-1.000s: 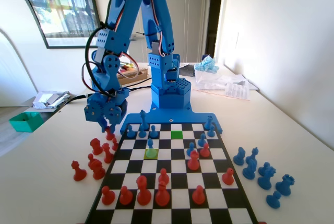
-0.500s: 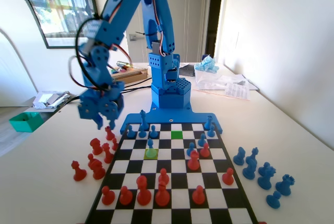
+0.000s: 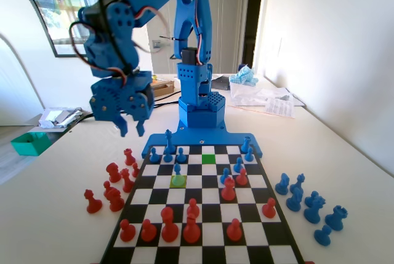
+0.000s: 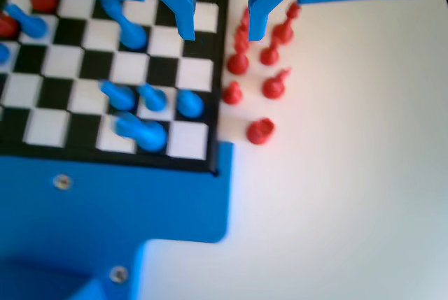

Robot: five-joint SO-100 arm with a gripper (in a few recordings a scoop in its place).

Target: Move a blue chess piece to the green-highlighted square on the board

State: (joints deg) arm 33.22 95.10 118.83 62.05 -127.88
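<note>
fixed view: our gripper (image 3: 131, 130) hangs high over the table (image 3: 55, 215) off the board's left edge, fingers apart w/ nothing in them. the blue chess piece (image 3: 177, 170) stands upright on the lime square, down and to the right of the fingers. the green-highlighted square (image 3: 208, 159) is two rows further, to its right. we count 1 green square, 1 lime one.

wrist view: fingers (image 4: 183, 8) spread, gap straddling the board edge; 4 blue pieces near the corner, red ones off-board on the right.

Red pieces (image 3: 113, 185) left of board (image 3: 203, 215); green tray (image 3: 29, 143) beyond.
</note>
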